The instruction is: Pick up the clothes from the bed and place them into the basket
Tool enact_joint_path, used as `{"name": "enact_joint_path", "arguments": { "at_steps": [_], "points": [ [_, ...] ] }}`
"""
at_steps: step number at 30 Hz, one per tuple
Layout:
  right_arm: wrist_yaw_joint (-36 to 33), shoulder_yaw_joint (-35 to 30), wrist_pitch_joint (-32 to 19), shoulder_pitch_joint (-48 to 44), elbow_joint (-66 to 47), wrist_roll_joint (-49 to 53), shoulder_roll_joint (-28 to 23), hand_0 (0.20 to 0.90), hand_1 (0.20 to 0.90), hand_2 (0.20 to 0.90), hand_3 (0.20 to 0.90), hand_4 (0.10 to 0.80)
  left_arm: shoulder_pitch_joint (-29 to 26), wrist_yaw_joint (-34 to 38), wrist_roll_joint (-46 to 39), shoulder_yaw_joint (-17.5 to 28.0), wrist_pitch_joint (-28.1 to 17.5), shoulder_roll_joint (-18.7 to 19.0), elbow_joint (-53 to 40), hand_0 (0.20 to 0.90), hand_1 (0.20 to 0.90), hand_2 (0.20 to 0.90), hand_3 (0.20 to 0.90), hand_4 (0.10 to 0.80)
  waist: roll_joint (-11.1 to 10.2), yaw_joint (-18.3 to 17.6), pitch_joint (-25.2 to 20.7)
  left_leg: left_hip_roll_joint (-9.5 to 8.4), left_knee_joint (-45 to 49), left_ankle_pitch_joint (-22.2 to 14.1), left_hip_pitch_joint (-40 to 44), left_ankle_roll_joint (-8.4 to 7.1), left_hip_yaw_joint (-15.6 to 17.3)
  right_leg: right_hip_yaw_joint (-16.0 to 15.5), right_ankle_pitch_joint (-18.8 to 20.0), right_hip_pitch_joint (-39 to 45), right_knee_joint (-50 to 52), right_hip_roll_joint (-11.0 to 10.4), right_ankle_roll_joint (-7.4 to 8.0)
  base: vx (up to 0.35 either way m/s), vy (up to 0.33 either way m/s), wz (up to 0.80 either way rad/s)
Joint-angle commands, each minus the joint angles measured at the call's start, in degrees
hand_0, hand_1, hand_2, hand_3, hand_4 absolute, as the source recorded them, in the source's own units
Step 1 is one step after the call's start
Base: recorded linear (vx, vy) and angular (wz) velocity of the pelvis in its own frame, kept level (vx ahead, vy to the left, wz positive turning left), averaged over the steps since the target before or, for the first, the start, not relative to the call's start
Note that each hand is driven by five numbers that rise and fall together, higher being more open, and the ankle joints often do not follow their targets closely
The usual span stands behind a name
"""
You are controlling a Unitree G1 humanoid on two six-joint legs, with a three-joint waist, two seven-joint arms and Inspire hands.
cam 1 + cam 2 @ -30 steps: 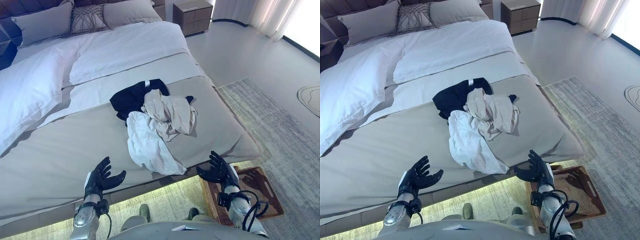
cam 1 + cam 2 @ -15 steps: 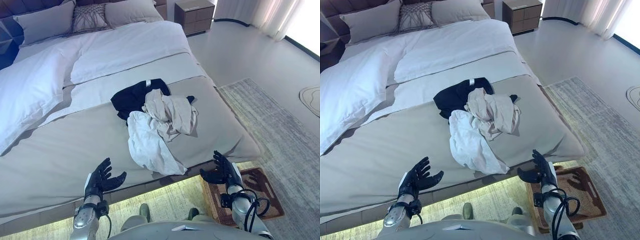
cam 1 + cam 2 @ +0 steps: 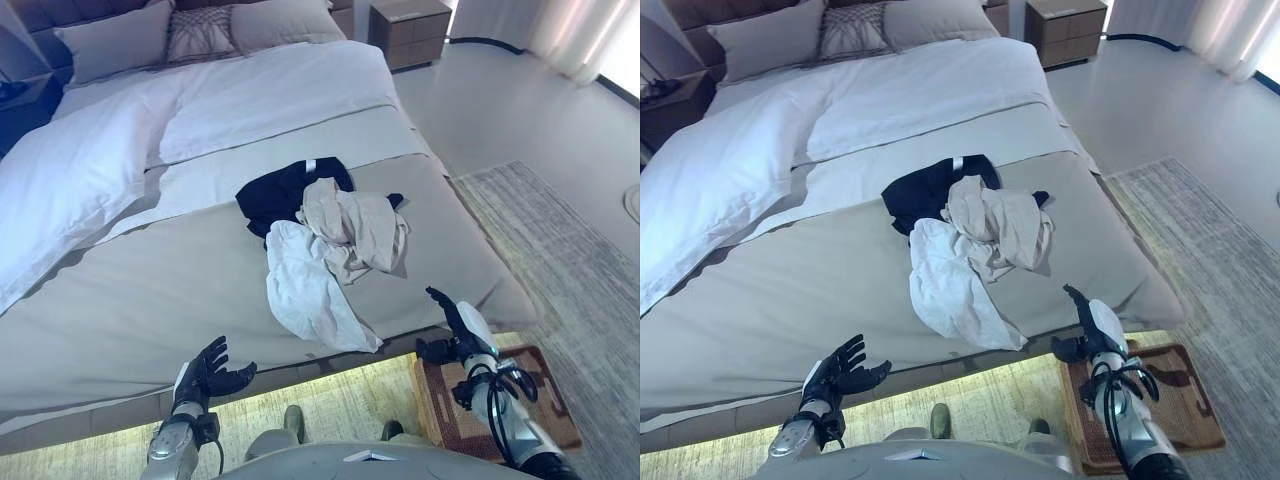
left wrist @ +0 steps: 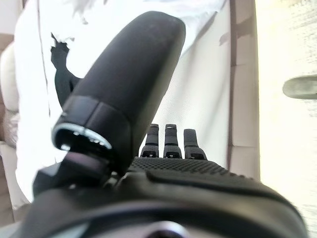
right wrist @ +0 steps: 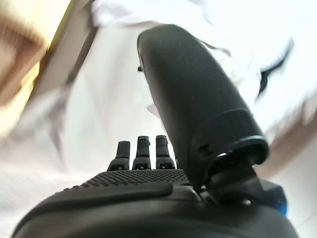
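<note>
A heap of clothes lies on the grey bedspread near the bed's foot: a black garment (image 3: 283, 189) at the back, a beige one (image 3: 358, 226) on top, and a white one (image 3: 305, 290) trailing towards the edge. My left hand (image 3: 207, 374) hovers open over the bed's front edge, left of the heap. Off the bed's lower right corner, my right hand (image 3: 455, 324) is open with its fingers straight, above a brown wicker basket (image 3: 545, 410) that stands on the floor. Neither hand touches the clothes.
The bed (image 3: 150, 290) fills most of the view, with white duvet and pillows (image 3: 120, 45) at its head. A wooden nightstand (image 3: 408, 20) stands at the back right. A grey rug (image 3: 570, 250) covers the floor right of the bed.
The camera has shifted, so the bed sits further right. My right hand has turned edge-on near the bed's corner. My left hand has dropped lower.
</note>
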Motion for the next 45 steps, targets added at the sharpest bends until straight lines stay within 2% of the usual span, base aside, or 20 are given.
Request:
{"name": "enact_joint_path", "arguments": {
  "at_steps": [1, 4, 7, 10, 13, 15, 16, 18, 22, 31, 40, 45],
  "points": [
    [-2.74, 2.64, 0.32, -10.06, -7.37, -11.16, -2.63, 0.9, 0.9, 0.9, 0.9, 0.8, -4.18, 1.46, 2.47, -0.2, -3.48, 5.39, -0.19, 0.9, 0.9, 0.9, 0.9, 0.8, -3.08, 3.18, 1.46, -1.04, 6.25, -8.04, -1.4, 0.04, 1.11, 0.79, -6.01, -3.53, 10.71, -3.91, 1.18, 0.022, -0.006, 0.17],
    [-2.61, 5.04, 2.59, -14.44, -7.35, -14.15, -5.18, 0.9, 0.9, 0.9, 0.9, 0.8, -4.92, 2.75, 2.44, -1.27, -3.82, 5.99, -0.45, 0.9, 0.9, 0.9, 0.9, 0.8, -3.12, 5.14, 2.47, -1.3, 7.28, -7.71, -3.59, -0.1, -0.22, -0.28, -6.21, -5.07, 11.91, -4.36, 0.97, -0.062, -0.006, 0.32],
    [-0.35, 9.3, 6.48, -26.9, -5.8, -16.56, -7.67, 0.9, 0.9, 0.9, 0.9, 0.8, -7.69, 3.25, 0.78, -3.17, -4.83, 7.15, -2.22, 0.9, 0.9, 0.9, 0.9, 0.8, -2.71, 7.94, 5.95, -1.83, 9.22, -6.54, -8.95, -0.25, -2.1, -2.15, -5.99, -9.61, 14.12, -5.09, 0.38, -0.301, 0.014, 0.24],
    [1.4, 12.19, 7.96, -35.39, -4.03, -17.35, -8.33, 0.9, 0.9, 0.9, 0.9, 0.8, -9.13, 3.16, 0.17, -4.35, -7.17, 7.8, -2.82, 0.9, 0.9, 0.9, 0.9, 0.8, -1.94, 9.99, 9.42, -2.52, 13.23, -6.88, -12.63, -0.16, -3.6, -3.28, -7.65, -13.24, 19.61, -5.88, -0.89, -0.194, 0.048, 0.26],
    [2.56, 15.34, 8.4, -41.57, -2.04, -17.61, -8.58, 0.9, 0.9, 0.9, 0.9, 0.8, -10.01, 3.52, -0.29, -4.98, -8.99, 8.72, -2.77, 0.9, 0.9, 0.9, 0.9, 0.8, -1.29, 11.83, 12.69, -2.97, 20.99, -8.94, -17.4, 0.29, -4.6, -4.33, -10.38, -17.68, 28.97, -8.16, -2.65, -0.108, 0.06, 0.26],
    [2.66, 17.0, 8.5, -43.5, -0.96, -17.94, -7.89, 0.9, 0.9, 0.9, 0.9, 0.8, -10.0, 4.28, -0.78, -5.24, -9.18, 8.88, -3.25, 0.9, 0.9, 0.9, 0.9, 0.8, -0.9, 13.03, 14.2, -3.27, 24.71, -9.98, -19.96, 0.59, -5.15, -4.93, -11.96, -19.67, 33.43, -9.21, -3.68, -0.002, 0.024, 0.4],
    [2.67, 17.66, 8.6, -44.21, -0.43, -17.67, -7.65, 0.9, 0.9, 0.9, 0.9, 0.8, -9.85, 4.53, -0.9, -5.35, -9.25, 8.86, -3.49, 0.9, 0.9, 0.9, 0.9, 0.8, -0.96, 13.51, 14.82, -3.56, 26.68, -12.02, -20.32, 0.35, -5.45, -4.23, -14.17, -20.0, 35.82, -9.45, -3.51, 0.072, -0.004, 0.42],
    [2.54, 18.41, 8.5, -45.87, 1.1, -17.11, -6.93, 0.9, 0.9, 0.9, 0.9, 0.8, -9.61, 4.72, -0.99, -5.79, -9.31, 8.8, -4.34, 0.9, 0.9, 0.9, 0.9, 0.8, -0.52, 14.47, 15.89, -4.46, 29.57, -12.93, -22.39, 0.78, -5.75, -4.64, -15.23, -21.52, 38.97, -9.97, -4.21, 0.035, 0.007, 0.33],
    [3.83, 19.8, 8.62, -48.76, 2.56, -17.81, -5.72, 0.9, 0.9, 0.9, 0.9, 0.8, -9.32, 3.66, -1.3, -6.77, -9.78, 8.97, -6.38, 0.9, 0.9, 0.9, 0.9, 0.8, 0.38, 16.06, 17.61, -5.88, 33.69, -13.88, -25.79, 1.37, -5.83, -5.78, -16.55, -23.74, 43.38, -10.95, -5.17, 0.0, 0.015, 0.2],
    [5.93, 22.28, 9.59, -56.03, 7.74, -18.48, -4.21, 0.9, 0.9, 0.9, 0.9, 0.8, -9.13, 2.11, -2.3, -8.33, -11.34, 10.24, -9.66, 0.9, 0.9, 0.9, 0.9, 0.8, 2.05, 19.16, 20.62, -8.25, 39.91, -15.06, -31.21, 2.79, -6.27, -7.32, -18.53, -27.89, 50.5, -12.39, -6.23, -0.007, 0.007, 0.17],
    [7.35, 22.52, 15.37, -60.31, 17.11, -22.56, -4.89, 0.9, 0.9, 0.9, 0.9, 0.8, -8.32, 1.39, -5.07, -9.8, -13.04, 12.87, -16.31, 0.9, 0.9, 0.9, 0.9, 0.8, 3.29, 20.86, 20.65, -9.88, 45.75, -16.08, -39.31, 4.37, -6.05, -7.22, -19.43, -36.26, 56.9, -13.44, -6.38, -0.019, 0.005, 0.12],
    [8.55, 23.89, 20.05, -63.46, 24.07, -32.82, -8.15, 0.9, 0.9, 0.9, 0.9, 0.8, -8.24, 1.37, -5.68, -10.58, -13.26, 14.88, -19.71, 0.9, 0.9, 0.9, 0.9, 0.8, 3.14, 21.12, 20.65, -10.3, 49.87, -17.15, -44.44, 5.52, -5.88, -6.56, -19.66, -41.95, 60.49, -13.35, -6.33, -0.037, -0.023, 0.08]
  ]
}}
